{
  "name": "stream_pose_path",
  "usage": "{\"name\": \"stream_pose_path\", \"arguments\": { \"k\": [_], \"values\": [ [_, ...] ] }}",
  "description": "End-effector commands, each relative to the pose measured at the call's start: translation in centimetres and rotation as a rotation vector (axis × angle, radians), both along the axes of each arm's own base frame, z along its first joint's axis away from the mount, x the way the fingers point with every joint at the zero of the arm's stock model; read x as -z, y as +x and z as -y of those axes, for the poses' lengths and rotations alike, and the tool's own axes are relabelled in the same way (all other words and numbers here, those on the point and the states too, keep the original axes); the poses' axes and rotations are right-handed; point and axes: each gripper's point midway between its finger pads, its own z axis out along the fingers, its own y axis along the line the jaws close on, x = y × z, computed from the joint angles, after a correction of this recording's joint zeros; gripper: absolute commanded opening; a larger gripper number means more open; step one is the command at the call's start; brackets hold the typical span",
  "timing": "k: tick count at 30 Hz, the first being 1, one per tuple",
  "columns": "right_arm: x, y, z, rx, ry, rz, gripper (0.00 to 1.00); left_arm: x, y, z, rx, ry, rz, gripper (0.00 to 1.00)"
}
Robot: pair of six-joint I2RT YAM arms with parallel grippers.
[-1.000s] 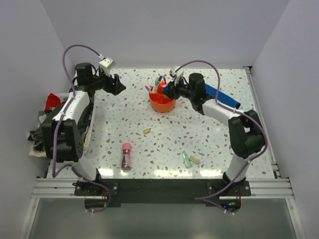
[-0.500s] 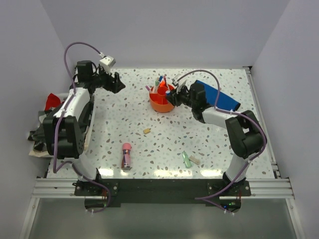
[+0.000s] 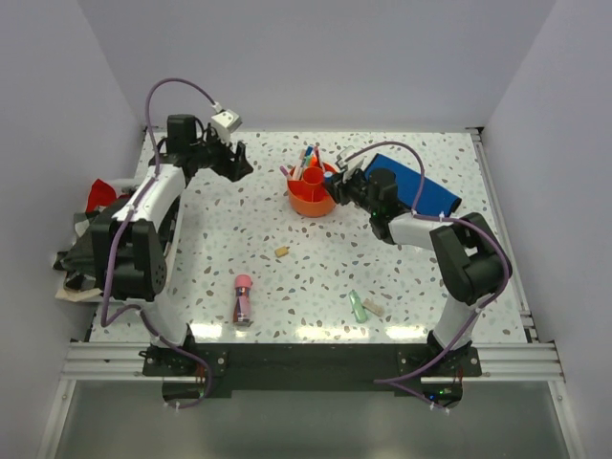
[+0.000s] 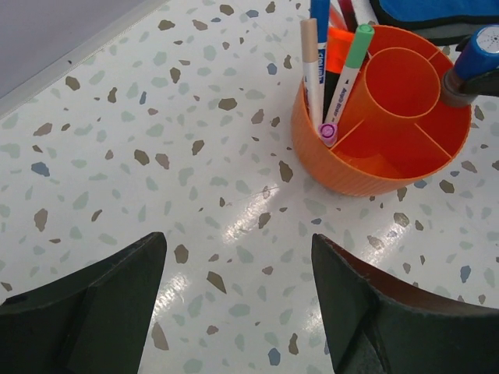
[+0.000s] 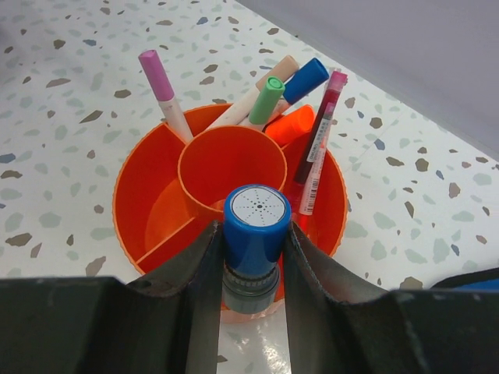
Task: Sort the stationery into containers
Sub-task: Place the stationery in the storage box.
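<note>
**Placing step, blue-capped glue stick.** The right gripper [image 5: 253, 248] is clamping a blue-capped glue stick upright, both fingers pressing on its barrel just below the cap. In the right wrist view the glue stick is standing over the near side of the orange caddy [image 5: 131, 181], just in front of the centre well [image 5: 232, 165]. Its lower end is hidden, so it cannot be told whether it is already inside a ring compartment.

Several pens [image 5: 269, 92] are leaning in the far ring compartment. The centre well and the left ring compartment are showing bare orange floor.

In the top view the caddy is sitting at upper centre of the table [image 3: 220, 229], with a blue pouch [image 3: 426, 194] just to its right. The left gripper [image 3: 239, 164] is hovering to the left of the caddy, its fingers spread wide and holding nothing.

Lying lower in the top view are a lone beige eraser [image 3: 281, 251] at centre and a pink-capped glue tube [image 3: 243, 298] at lower left. A green marker [image 3: 358, 306] is lying beside a second beige eraser [image 3: 374, 309] at lower centre.

The step in hand appears to be the placing of the blue-capped glue stick. The next move probably calls for lowering it clear of the divider walls, then parting the fingers without tipping the neighbouring pens. Four items would then be left to sort.
</note>
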Motion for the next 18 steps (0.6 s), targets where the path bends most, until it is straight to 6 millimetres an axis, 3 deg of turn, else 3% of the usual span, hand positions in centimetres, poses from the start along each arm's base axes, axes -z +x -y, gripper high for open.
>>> {"name": "stream_pose_path", "arguments": {
  "k": [1, 4, 7, 11, 18],
  "values": [
    [-2.5, 1.3, 0.5, 0.055, 0.059, 0.104, 0.01, -1.3, 0.6, 1.1, 0.029, 0.039, 0.054, 0.8],
    [-2.2, 1.2, 0.1, 0.041, 0.066, 0.095, 0.14, -1.4, 0.8, 1.0, 0.023, 0.044, 0.053, 0.8],
    [-2.1, 1.0, 0.2, 0.038, 0.07, 0.083, 0.16, -1.5, 1.1, 0.8, 0.021, 0.056, 0.058, 0.8],
    [-1.5, 1.2, 0.0, 0.039, 0.075, 0.072, 0.04, -1.5, 1.2, 0.7, 0.019, 0.065, 0.06, 0.8],
    [-1.4, 2.2, -0.5, 0.036, 0.081, 0.082, 0.03, -1.5, 1.3, 0.7, 0.022, 0.069, 0.059, 0.8]
  ]
}}
